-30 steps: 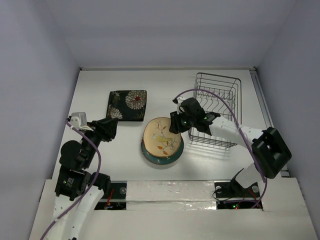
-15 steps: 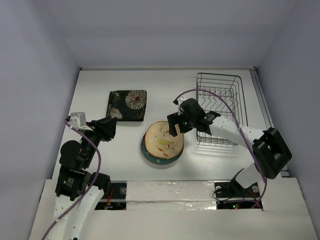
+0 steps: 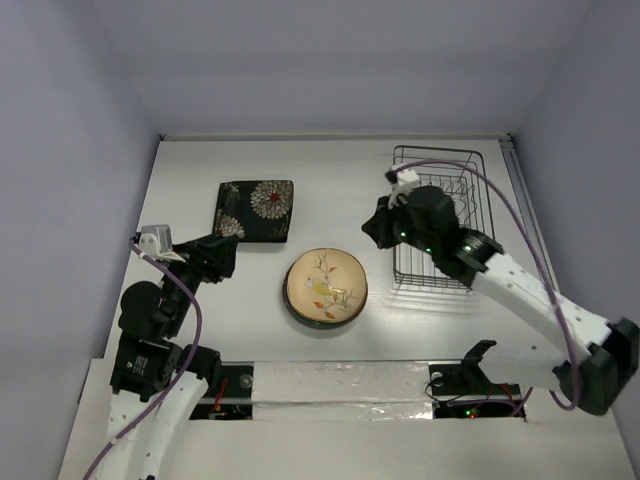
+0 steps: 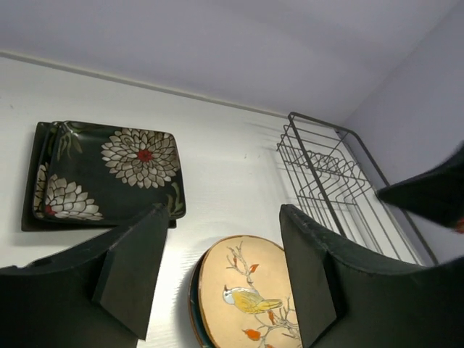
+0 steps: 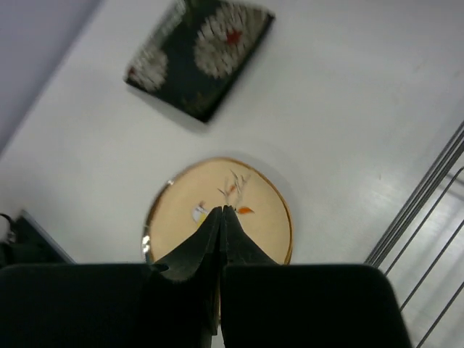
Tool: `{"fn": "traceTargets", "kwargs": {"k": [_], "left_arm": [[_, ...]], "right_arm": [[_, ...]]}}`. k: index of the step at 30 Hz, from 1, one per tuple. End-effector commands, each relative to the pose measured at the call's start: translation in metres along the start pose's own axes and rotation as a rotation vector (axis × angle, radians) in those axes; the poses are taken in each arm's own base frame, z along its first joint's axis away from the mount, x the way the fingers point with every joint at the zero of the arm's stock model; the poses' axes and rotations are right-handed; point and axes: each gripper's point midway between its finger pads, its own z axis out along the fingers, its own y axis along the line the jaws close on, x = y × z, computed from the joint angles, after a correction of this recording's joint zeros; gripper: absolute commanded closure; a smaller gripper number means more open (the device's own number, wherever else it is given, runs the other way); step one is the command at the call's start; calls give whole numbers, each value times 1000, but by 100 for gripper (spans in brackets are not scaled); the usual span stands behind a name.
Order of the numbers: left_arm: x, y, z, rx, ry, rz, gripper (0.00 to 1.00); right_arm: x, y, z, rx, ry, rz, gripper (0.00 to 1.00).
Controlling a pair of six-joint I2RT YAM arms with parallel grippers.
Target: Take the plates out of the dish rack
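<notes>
My left claw point(image 3: 220, 256) sits at lower left, fingers spread. The cream bird plate point(image 3: 326, 287) lies flat at centre on the round teal plate point(image 3: 318, 322), below and left of my right claw point(image 3: 378, 224), whose fingers are pressed together, clear of it. Farther up-left the square plates point(image 3: 254, 210) lie stacked; the dish rack point(image 3: 440, 215) stands at right

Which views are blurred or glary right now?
Right wrist: soft throughout, the round cream bird-and-branch plate smeared. Left wrist: sharp on the black white-flowered square plates; the left claw's fingers are featureless black. Top external: even light, glare only on the silver tape strip.
</notes>
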Motion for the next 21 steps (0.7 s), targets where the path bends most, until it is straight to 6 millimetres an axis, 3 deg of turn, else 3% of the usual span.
{"fn": "traceTargets", "kwargs": {"k": [1,3,4,5,6,7,8,9,10,11,12,13,15,18,21], "left_arm": [[-13,-7,-3,30,-52,7,40],[-17,-9,-6,35,-63,15,34],[-19,-9,-6,34,-69,19,29],[-20,-9,-7,33,-73,20,27],[-22,-9,-7,29,-79,21,25],[-24,-9,-7,29,-82,23,22],[-29,-11,-9,31,-91,28,21],[-34,-10,-10,16,-99,35,19],[-41,-11,-11,6,-108,46,18],[-58,-17,-18,8,-141,54,18],[-68,-19,-20,-1,-162,59,17],[-95,-33,-33,27,-228,65,15],[-100,-35,-34,36,-243,65,15],[-95,-33,-30,32,-235,64,13],[-81,-13,-20,-55,-199,57,13]], "right_arm": [[-102,25,-78,-67,-384,48,100],[-118,12,-113,-7,-512,83,98],[-134,10,-156,-12,-635,104,94],[-139,-3,-176,48,-703,135,87],[-138,-11,-191,75,-747,154,70],[-142,-26,-229,127,-850,208,59],[-141,-36,-245,165,-895,243,46],[-138,-46,-260,200,-933,279,18],[-131,-58,-267,246,-953,319,2],[-124,-75,-289,315,-1010,370,0],[-120,-82,-294,345,-1023,388,0],[-106,-94,-293,404,-1015,405,0],[-104,-94,-290,406,-1005,401,0],[-102,-90,-269,391,-954,376,0],[-101,-87,-251,392,-898,358,0]]}}
